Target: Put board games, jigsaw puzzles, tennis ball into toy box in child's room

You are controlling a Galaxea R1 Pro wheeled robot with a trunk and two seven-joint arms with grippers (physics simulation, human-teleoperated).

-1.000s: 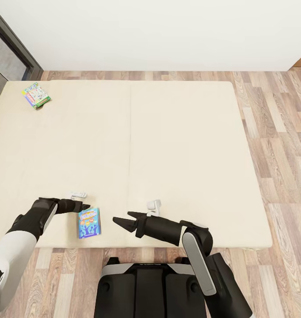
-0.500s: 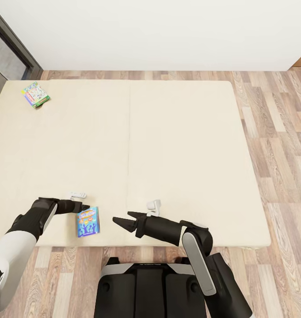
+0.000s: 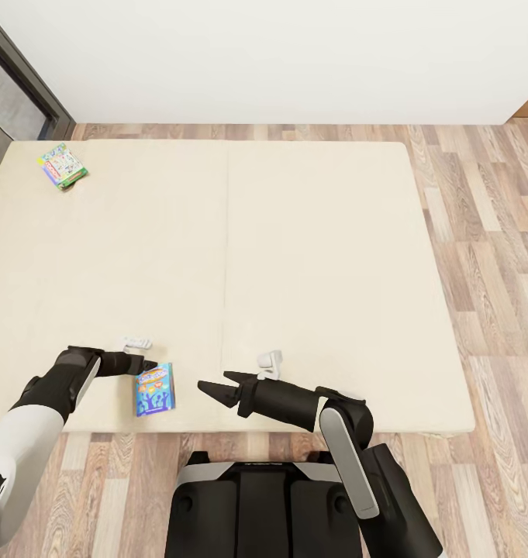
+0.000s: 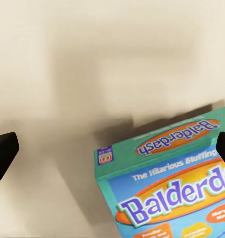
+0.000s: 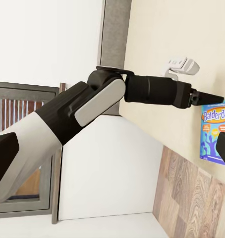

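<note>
At the near edge of the cream bed [image 3: 310, 256], the robot's two black arms reach in low over the mattress. The right end effector [image 3: 217, 385] hovers above the bed at about 6 o'clock in the head view, its two pointed fingers spread apart and holding nothing. Just to its 9 o'clock lies the blue Balderdash board game [image 3: 155, 389], flat on the mattress close to the bed's near edge. The left end effector [image 3: 146, 363] sits just above the box's far edge at about 7 o'clock; in the left wrist view its fingertips [image 4: 3, 153] stand wide apart at either side, with the box lid [image 4: 167, 183] between them. Two small white cameras are mounted on the arms, one [image 3: 137, 342] near the left end effector, one [image 3: 270, 361] near the right. Far off at 10 o'clock, a second board game [image 3: 63, 167] with a green edge lies near the bed's far corner, well apart from both arms. Wood floor [image 3: 488, 232] borders the bed.
</note>
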